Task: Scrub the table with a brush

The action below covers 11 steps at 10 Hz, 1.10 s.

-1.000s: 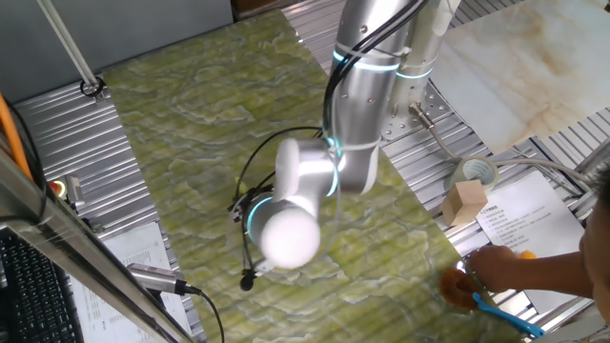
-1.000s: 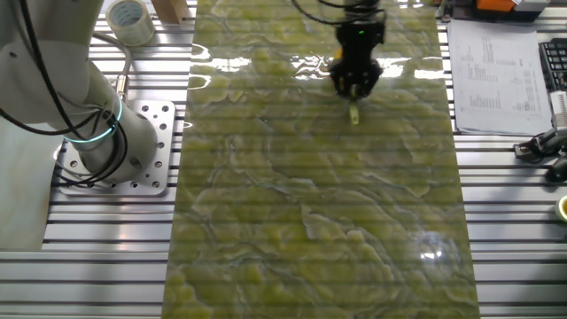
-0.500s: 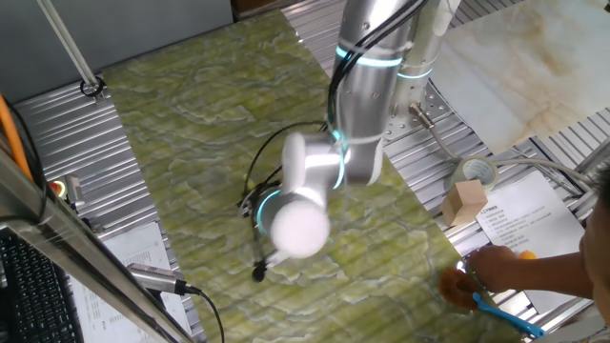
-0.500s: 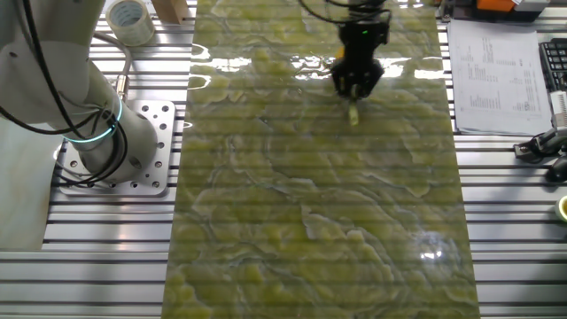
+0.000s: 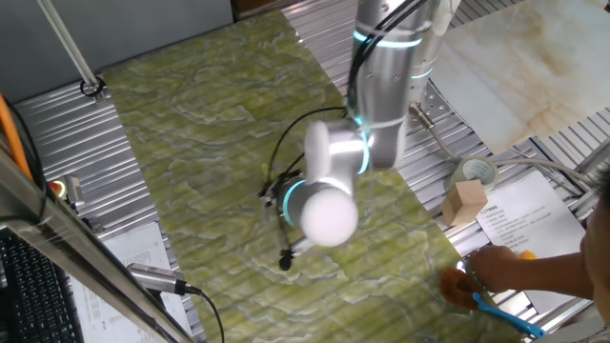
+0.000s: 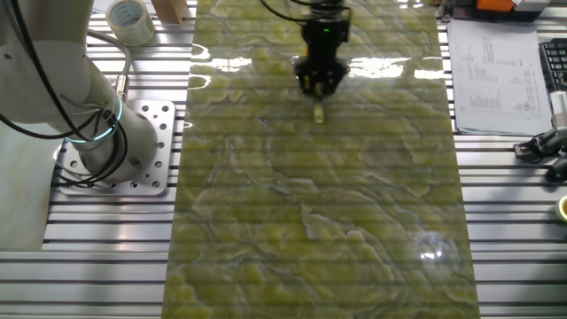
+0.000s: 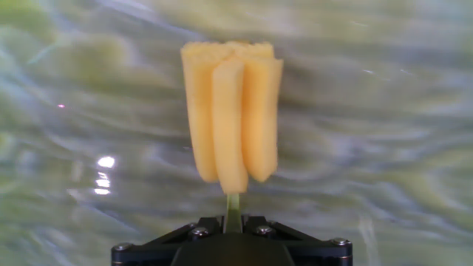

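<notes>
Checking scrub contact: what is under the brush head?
Under the brush lies the green marbled table, blurred. The gripper holds its handle. Whether the head touches the surface cannot be seen.

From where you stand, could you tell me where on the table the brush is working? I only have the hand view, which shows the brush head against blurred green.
Observer: In the other fixed view the claw holds the brush near the far end of the table, roughly mid-width.
Operator: Thank you. Is anything lying close to it on the green surface?
Observer: Nothing that view shows; a tape roll sits off the table on the grey metal panels.
Operator: Is anyone near the rig?
Observer: Yes, in one fixed view a person's arm reaches in at the table's lower right corner.
</notes>
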Motion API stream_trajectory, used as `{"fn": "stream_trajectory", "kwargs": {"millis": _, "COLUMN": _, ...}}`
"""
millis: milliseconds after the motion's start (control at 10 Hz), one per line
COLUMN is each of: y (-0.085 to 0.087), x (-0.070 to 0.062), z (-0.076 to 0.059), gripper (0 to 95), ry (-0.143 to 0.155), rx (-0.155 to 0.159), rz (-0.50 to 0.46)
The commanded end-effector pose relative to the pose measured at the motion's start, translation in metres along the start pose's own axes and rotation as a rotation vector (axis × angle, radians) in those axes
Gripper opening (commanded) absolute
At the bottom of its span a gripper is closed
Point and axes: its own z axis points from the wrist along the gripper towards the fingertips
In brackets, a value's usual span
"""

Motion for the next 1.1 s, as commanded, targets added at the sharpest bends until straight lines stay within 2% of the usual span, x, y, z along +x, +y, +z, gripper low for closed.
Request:
{"fn": "stream_trajectory", "kwargs": {"millis": 100, "y": 0.019, "x": -0.006, "z": -0.001, "gripper": 0.0, "ry": -0.002, "rx": 0.005, "rz": 0.036}}
{"fn": "stream_trajectory", "kwargs": {"millis": 300, "y": 0.025, "x": -0.009, "z": -0.002, "gripper": 0.0, "ry": -0.003, "rx": 0.004, "rz": 0.048}}
{"fn": "stream_trajectory", "kwargs": {"millis": 500, "y": 0.017, "x": -0.018, "z": -0.009, "gripper": 0.0, "ry": 0.006, "rx": 0.003, "rz": 0.085}}
{"fn": "stream_trajectory", "kwargs": {"millis": 600, "y": 0.006, "x": -0.026, "z": -0.016, "gripper": 0.0, "ry": 0.024, "rx": 0.003, "rz": 0.088}}
{"fn": "stream_trajectory", "kwargs": {"millis": 800, "y": -0.019, "x": -0.031, "z": -0.024, "gripper": 0.0, "ry": 0.023, "rx": -0.009, "rz": 0.090}}
{"fn": "stream_trajectory", "kwargs": {"millis": 900, "y": -0.026, "x": -0.031, "z": -0.026, "gripper": 0.0, "ry": 0.026, "rx": -0.010, "rz": 0.087}}
{"fn": "stream_trajectory", "kwargs": {"millis": 1100, "y": -0.053, "x": -0.025, "z": -0.033, "gripper": 0.0, "ry": 0.032, "rx": -0.020, "rz": 0.073}}
